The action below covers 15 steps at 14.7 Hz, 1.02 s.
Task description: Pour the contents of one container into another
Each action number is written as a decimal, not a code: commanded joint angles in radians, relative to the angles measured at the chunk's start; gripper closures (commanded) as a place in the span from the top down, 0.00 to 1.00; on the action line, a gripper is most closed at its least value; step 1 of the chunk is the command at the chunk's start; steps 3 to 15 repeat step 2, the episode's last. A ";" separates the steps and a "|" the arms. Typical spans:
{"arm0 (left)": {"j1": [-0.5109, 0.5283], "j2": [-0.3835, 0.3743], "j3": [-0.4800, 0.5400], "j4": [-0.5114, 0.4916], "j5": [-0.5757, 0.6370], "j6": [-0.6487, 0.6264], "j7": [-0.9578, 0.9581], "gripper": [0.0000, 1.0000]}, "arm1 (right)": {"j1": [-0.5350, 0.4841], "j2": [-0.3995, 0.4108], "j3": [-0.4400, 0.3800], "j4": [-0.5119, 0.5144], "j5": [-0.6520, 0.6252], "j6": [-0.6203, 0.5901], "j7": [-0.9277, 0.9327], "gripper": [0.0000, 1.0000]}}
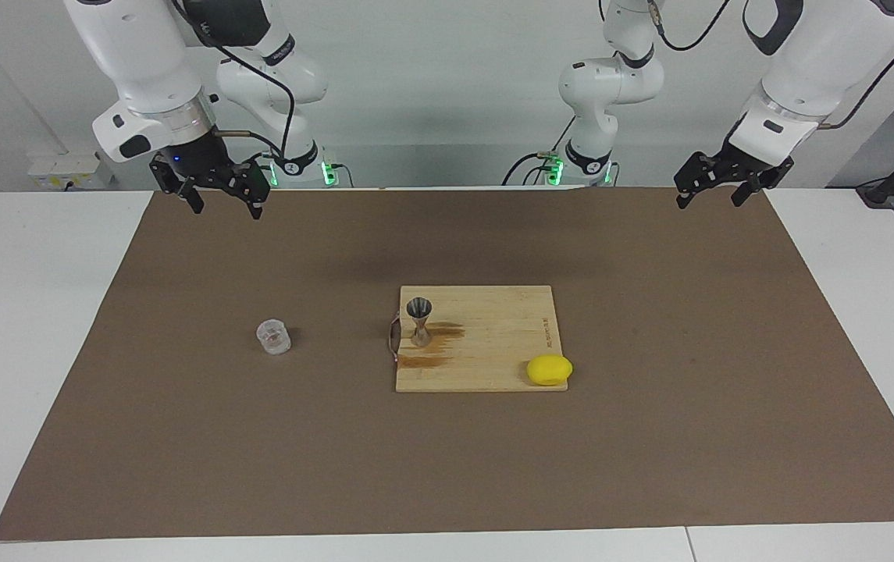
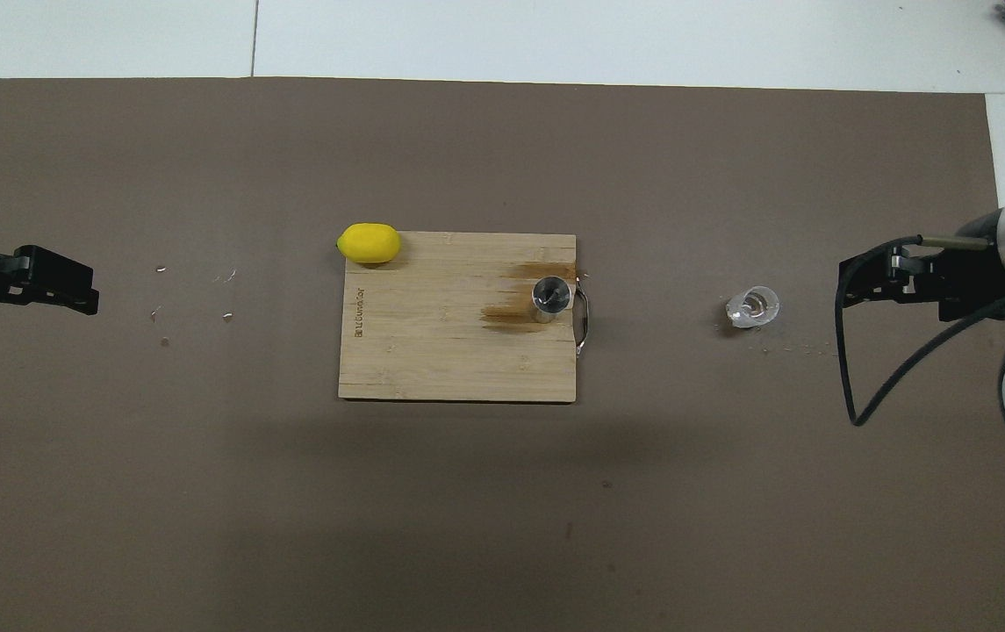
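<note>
Overhead view: steel hourglass jigger (image 2: 552, 297) upright on stained bamboo board (image 2: 432, 351); faceted clear cup (image 2: 753, 307) beside board; right gripper (image 1: 223, 200) and left gripper (image 1: 711, 190) spread, empty.

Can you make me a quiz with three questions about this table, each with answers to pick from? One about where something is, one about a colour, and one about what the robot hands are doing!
1. Where does the jigger stand?
A. on the wooden board
B. on the brown mat
C. in the clear cup

2. What colour is the lemon?
A. green
B. yellow
C. red

3. What is the right gripper doing?
A. squeezing the clear cup
B. lifting the board
C. hanging open in the air, holding nothing

Answers:
1. A, the jigger stands upright on the board near its handle end.
2. B, the lemon at the board's corner is bright yellow.
3. C, its jaws are apart above the mat, and the clear cup sits alone. The left gripper waits open too.
</note>
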State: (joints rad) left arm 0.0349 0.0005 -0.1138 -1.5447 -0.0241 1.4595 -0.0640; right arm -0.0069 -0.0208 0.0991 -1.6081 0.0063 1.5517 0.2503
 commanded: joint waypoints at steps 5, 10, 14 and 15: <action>0.010 -0.014 -0.004 -0.014 -0.002 -0.007 -0.008 1.00 | -0.008 -0.002 0.008 0.002 -0.012 -0.015 -0.025 0.99; 0.010 -0.014 -0.004 -0.014 -0.002 -0.007 -0.008 1.00 | -0.008 -0.002 0.008 0.002 -0.012 -0.015 -0.025 0.99; 0.010 -0.014 -0.004 -0.014 -0.002 -0.007 -0.008 1.00 | -0.008 -0.002 0.008 0.002 -0.012 -0.015 -0.025 0.99; 0.010 -0.014 -0.004 -0.014 -0.002 -0.007 -0.008 1.00 | -0.008 -0.002 0.008 0.002 -0.012 -0.015 -0.025 0.99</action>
